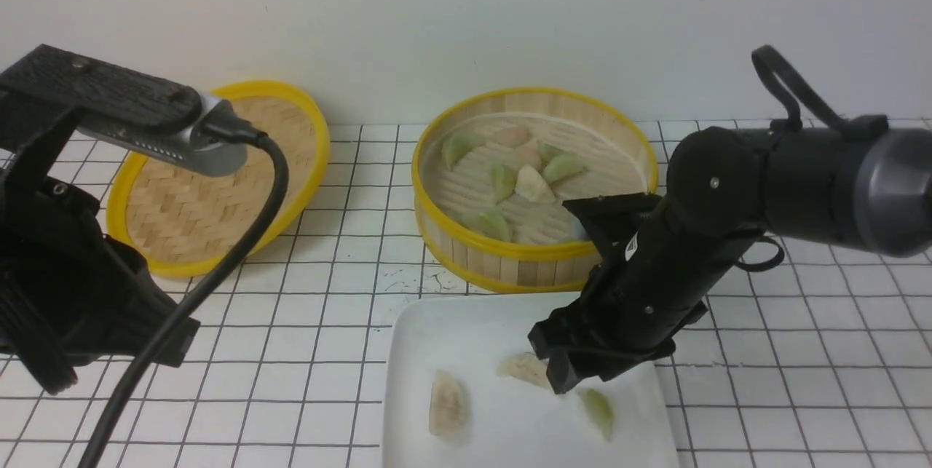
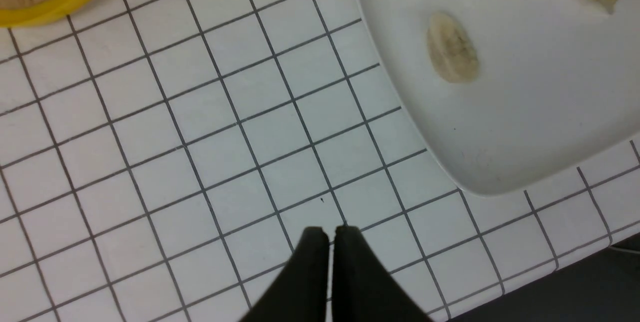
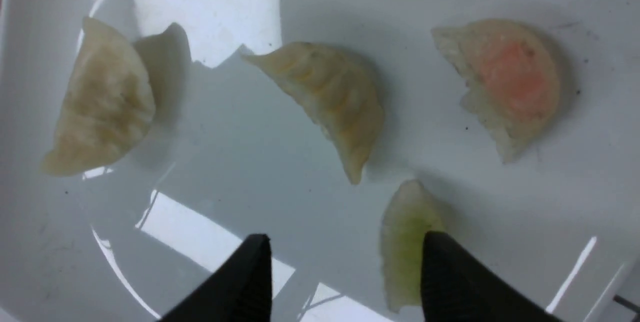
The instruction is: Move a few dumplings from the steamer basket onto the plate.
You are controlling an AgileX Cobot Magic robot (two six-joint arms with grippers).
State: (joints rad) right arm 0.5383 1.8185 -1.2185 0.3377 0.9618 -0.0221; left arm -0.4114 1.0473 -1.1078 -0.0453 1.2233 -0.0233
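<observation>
Four dumplings were on the plate point(image 1: 422, 322), each apart from the others: a beige one point(image 3: 100, 96), a second beige one point(image 3: 330, 96), a pinkish one point(image 3: 515, 76) and a green one point(image 3: 410, 247). My right gripper point(image 3: 346, 247) was low over them, with its fingers spread wide and nothing pinched between them. One of these fingers covered a part of the green dumpling in the right wrist view, but if it touched it, I could not tell

Just behind the plate was the basket point(image 1: 466, 275), and inside it, on the ridged floor, were more dumplings point(image 1: 535, 184), green, beige and pinkish. Some of them were close together. Something bluish point(image 1: 579, 228) was near its front wall, partly hidden by my right arm point(image 1: 641, 286), so I could not say what it was

My left gripper point(image 2: 331, 232) was above the table point(image 2: 225, 162), away from the dumplings, and its fingers were pressed together, holding nothing. The woven lid point(image 1: 211, 184) with its yellow rim was to the left of the basket, and my left arm point(image 1: 65, 235) with its dark cable point(image 1: 218, 271) hid a part of it
</observation>
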